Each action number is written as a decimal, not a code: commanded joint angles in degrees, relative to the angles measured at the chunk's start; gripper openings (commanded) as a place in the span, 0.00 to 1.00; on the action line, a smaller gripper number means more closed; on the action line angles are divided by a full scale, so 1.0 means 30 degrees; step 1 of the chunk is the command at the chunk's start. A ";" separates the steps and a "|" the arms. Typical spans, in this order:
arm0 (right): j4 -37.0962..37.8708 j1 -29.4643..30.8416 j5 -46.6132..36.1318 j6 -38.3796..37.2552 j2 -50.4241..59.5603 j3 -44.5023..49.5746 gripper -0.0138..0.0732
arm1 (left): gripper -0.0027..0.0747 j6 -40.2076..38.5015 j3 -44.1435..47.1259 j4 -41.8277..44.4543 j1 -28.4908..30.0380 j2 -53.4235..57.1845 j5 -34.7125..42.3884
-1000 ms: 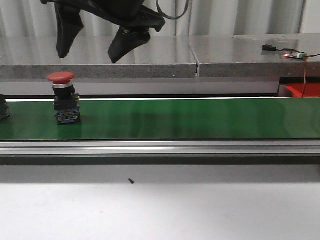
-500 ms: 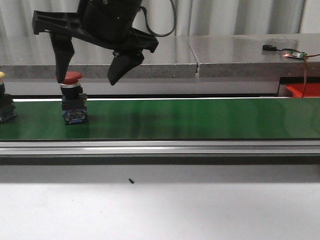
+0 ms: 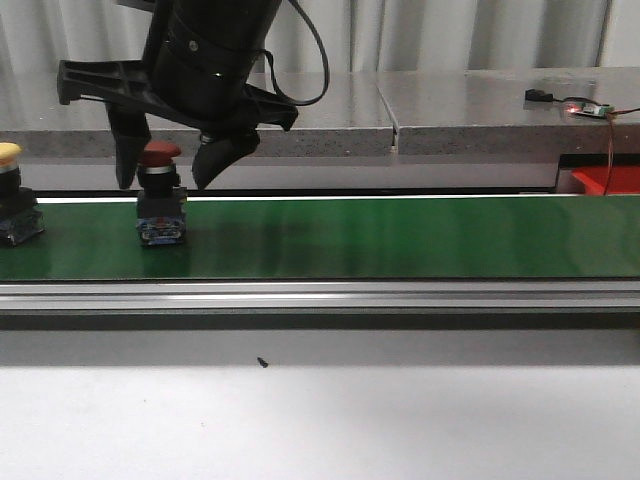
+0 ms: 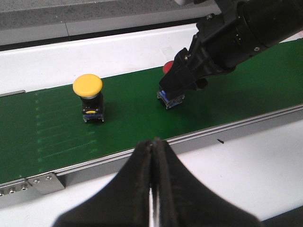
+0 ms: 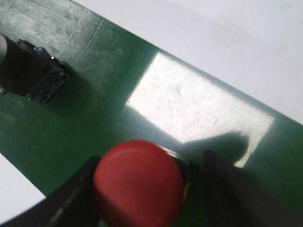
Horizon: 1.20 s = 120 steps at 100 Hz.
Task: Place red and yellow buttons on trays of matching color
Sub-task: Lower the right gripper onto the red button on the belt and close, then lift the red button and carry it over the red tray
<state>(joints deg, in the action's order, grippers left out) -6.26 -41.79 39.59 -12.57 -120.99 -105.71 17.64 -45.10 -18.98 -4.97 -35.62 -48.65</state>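
Right hand point(image 3: 165, 165) hangs wide open astride the red button point(image 3: 160, 195) on the belt point(image 3: 400, 235), gripping nothing. Rigid, top-heavy piece; its smooth cap looks slippery, so pinch the squarer black body.

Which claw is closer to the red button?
The right claw: open, its fingers flank the red button on the green belt. The left claw is shut, off the belt's near edge.

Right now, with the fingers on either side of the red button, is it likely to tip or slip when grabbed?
The red button looks top-heavy, with a wide cap over a narrow body, so an uneven squeeze by the right gripper could tip it. Its rounded, smooth-looking cap may slip. The boxy base probably stands steady on the green belt.
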 commanded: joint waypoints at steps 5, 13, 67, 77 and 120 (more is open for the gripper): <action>0.0116 -0.0046 -0.1384 0.0009 0.1048 -0.0646 0.47 | 0.01 -0.0029 -0.0467 -0.0566 -0.0125 -0.0042 0.1095; 0.0363 -0.0117 -0.1592 0.0009 0.1048 -0.0646 0.39 | 0.01 -0.0029 -0.0467 -0.0566 -0.0125 -0.0042 0.1095; 0.2729 0.0743 0.0751 0.0009 0.4102 -0.0625 0.38 | 0.01 -0.0029 -0.0467 -0.0566 -0.0125 -0.0042 0.1095; 0.3224 0.1101 0.1212 0.0009 0.4775 -0.0392 0.38 | 0.01 -0.0029 -0.0467 -0.0566 -0.0125 -0.0042 0.1095; 0.4408 0.5710 0.1659 0.0009 0.8554 0.2412 0.38 | 0.01 -0.0029 -0.0467 -0.0566 -0.0125 -0.0042 0.1095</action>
<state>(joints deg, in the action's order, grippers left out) 5.10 -28.03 47.04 -12.57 -100.61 -97.92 17.64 -45.10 -18.98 -4.97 -35.62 -48.65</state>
